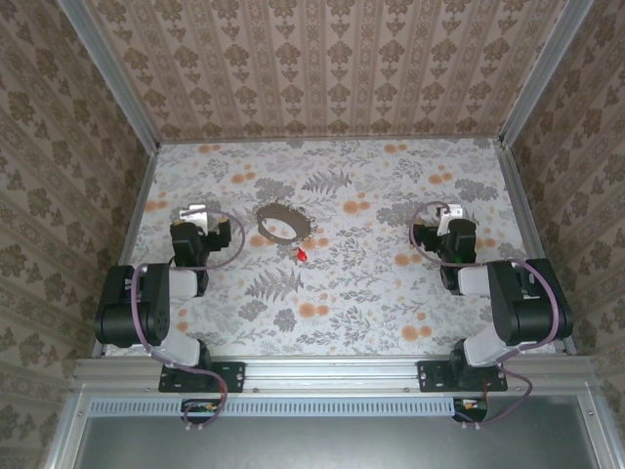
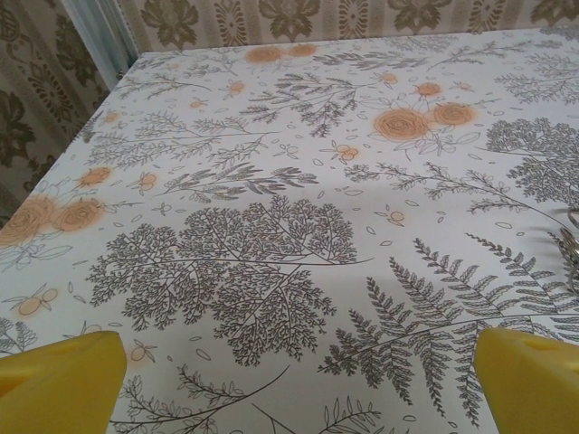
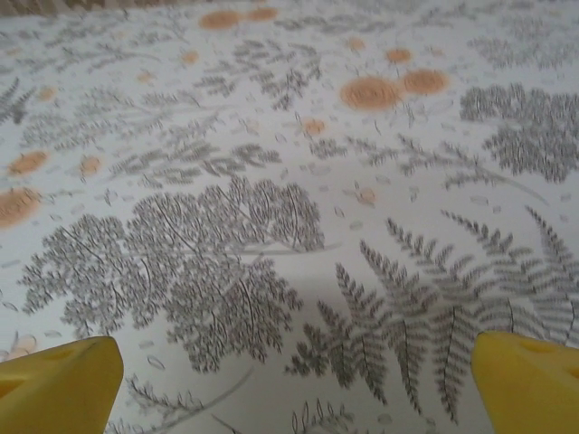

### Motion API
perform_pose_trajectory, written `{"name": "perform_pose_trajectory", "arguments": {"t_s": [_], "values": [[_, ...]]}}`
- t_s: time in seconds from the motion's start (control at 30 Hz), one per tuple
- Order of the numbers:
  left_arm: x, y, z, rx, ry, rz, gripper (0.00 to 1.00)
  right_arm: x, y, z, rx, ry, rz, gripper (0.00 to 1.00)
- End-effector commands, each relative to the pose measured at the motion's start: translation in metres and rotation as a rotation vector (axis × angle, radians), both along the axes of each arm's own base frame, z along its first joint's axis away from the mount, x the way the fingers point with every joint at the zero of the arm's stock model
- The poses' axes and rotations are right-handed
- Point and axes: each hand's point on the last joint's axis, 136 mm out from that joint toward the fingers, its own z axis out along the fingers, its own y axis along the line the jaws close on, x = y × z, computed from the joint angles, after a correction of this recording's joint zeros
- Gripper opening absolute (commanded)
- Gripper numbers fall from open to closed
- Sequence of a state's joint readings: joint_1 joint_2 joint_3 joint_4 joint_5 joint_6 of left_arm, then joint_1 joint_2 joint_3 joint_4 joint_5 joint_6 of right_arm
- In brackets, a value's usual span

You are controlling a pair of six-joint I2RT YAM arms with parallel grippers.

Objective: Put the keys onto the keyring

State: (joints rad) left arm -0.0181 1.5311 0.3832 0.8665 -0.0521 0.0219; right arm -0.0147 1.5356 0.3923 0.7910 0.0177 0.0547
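The table is a floral-printed sheet closed in on three sides by patterned walls. Grey metal posts stand at the two far corners, and a metal rail carrying both arm bases runs along the near edge.

The keyring lies left of centre in the far half, well away from every wall. A tiny red-headed key lies on the table just beside its near right rim. I cannot tell whether the two touch.

The left end effector sits left of the ring, level with it and near the left wall, with a strip of bare table between it and the hoop. In its wrist view the yellow fingers stand far apart at the bottom corners with nothing between them. Open print runs ahead to the back wall and the left corner post. A sliver of bright metal is cut off by the right edge of that view, too little of it to name.

The right end effector sits well apart from the ring, toward the right wall. Its yellow fingers are likewise spread wide over bare print and grip nothing.

The near part of the table between the arms lies free.
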Motion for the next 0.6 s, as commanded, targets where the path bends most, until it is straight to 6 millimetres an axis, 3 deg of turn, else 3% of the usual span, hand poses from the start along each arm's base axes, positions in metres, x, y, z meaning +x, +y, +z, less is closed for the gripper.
{"name": "perform_pose_trajectory", "arguments": {"t_s": [0.0,0.57], "values": [[0.0057,-0.0059,0.0032,0.016,0.001,-0.040,1.00,0.0115,0.0058,0.0220,-0.010,-0.082,0.029,1.00],[0.0060,-0.0058,0.0032,0.016,0.001,-0.039,1.00,0.0111,0.0062,0.0230,-0.018,-0.083,0.025,1.00]]}}
